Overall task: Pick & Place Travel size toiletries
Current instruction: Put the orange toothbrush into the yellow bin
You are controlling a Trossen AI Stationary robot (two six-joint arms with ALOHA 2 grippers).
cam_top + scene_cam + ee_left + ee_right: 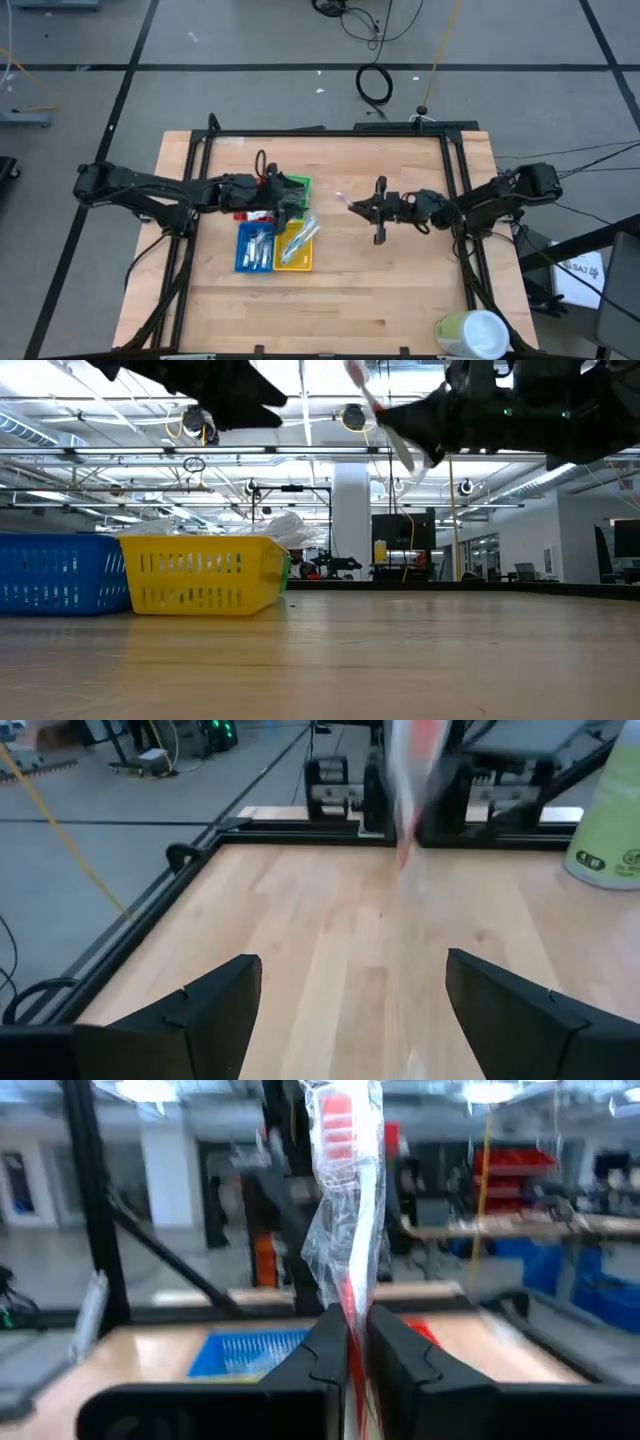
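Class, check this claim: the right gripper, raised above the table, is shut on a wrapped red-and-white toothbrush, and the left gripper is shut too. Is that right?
Not quite. The left gripper is open: the left wrist view shows its fingers set wide apart over bare table. The rest holds: the right gripper, raised above the table, is shut on the wrapped red-and-white toothbrush.

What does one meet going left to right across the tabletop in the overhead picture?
Left gripper over the trays → blue tray → yellow tray → wrapped red-and-white item → right gripper → pale green cylinder.

The left gripper (290,200) is hovering with fingers spread wide. The right gripper (352,207) is reaching toward the table's middle, raised, fingers pinching closed.
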